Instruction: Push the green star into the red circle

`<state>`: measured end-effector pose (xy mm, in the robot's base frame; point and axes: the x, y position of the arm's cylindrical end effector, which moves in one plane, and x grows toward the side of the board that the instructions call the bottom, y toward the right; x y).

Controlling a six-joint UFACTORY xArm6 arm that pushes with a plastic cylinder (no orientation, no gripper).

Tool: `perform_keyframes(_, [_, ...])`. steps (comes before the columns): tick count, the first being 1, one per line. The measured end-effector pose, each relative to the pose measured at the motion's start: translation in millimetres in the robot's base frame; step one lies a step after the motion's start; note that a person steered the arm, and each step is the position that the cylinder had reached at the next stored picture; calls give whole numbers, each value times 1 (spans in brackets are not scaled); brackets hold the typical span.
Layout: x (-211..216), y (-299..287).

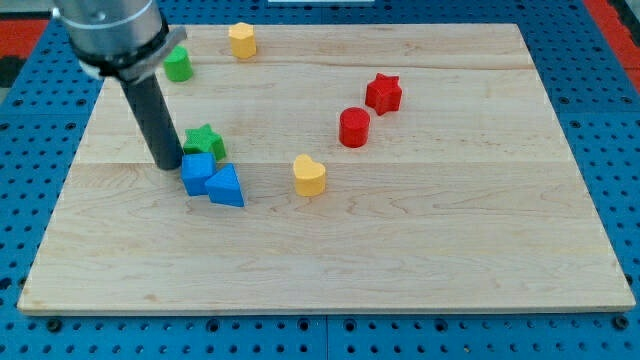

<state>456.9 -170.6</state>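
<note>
Blue pegboard surrounds a pale wooden worktop that fills most of the view. Eight blocks sit on it.

By colour, two are green, two blue, two red and two yellow, so let me set them out singly. Green: a star at the view's left of centre, and a second green block near the top left, partly behind the arm, its shape unclear. Blue: a cube and a triangle, touching each other. Red: a circle and a red star just up and to the right of it. Yellow: a heart near the middle and a yellow block at the top edge. That makes eight blocks.

The green star sits just above the blue cube, touching or nearly touching it, and well to the left of the red circle. It has no long axis, and which way its points face I cannot make out.

My tip rests on the wood just left of the green star and the blue cube, close to both; whether it touches either I cannot tell. There are no jaws on this rod, so nothing is held.
</note>
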Motion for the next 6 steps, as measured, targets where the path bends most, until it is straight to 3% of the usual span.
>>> perform_keyframes(1, [-23, 17])
perform_keyframes(2, [-41, -23])
perform_keyframes(4, [-73, 65])
perform_keyframes(5, [-32, 89])
perform_keyframes(6, [-28, 122])
